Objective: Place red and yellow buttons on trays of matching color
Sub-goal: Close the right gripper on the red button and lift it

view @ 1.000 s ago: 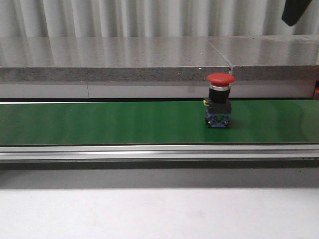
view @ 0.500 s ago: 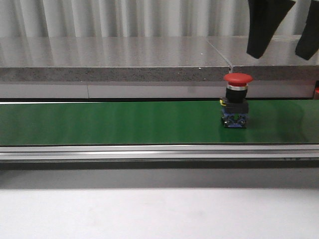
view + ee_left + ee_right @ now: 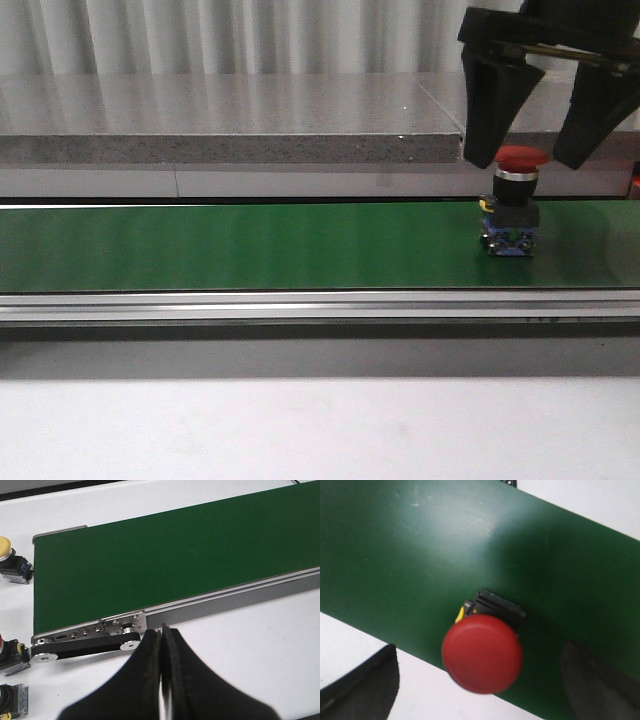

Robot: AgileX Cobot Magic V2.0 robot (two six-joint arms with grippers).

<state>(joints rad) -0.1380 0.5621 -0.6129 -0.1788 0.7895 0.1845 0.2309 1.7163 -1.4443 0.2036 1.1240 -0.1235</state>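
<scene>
Green belt (image 3: 250, 245): red button (image 3: 520, 157) farther right, right gripper (image 3: 538, 155) lowered.

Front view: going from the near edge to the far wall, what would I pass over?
White table → metal rail → green belt carrying the red button → grey stone ledge → ribbed wall.

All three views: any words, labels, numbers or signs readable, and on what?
None readable. The red button shows no lettering on its cap or base, the green belt is plain, and the yellow button and others off the belt's end are too small to tell.
</scene>
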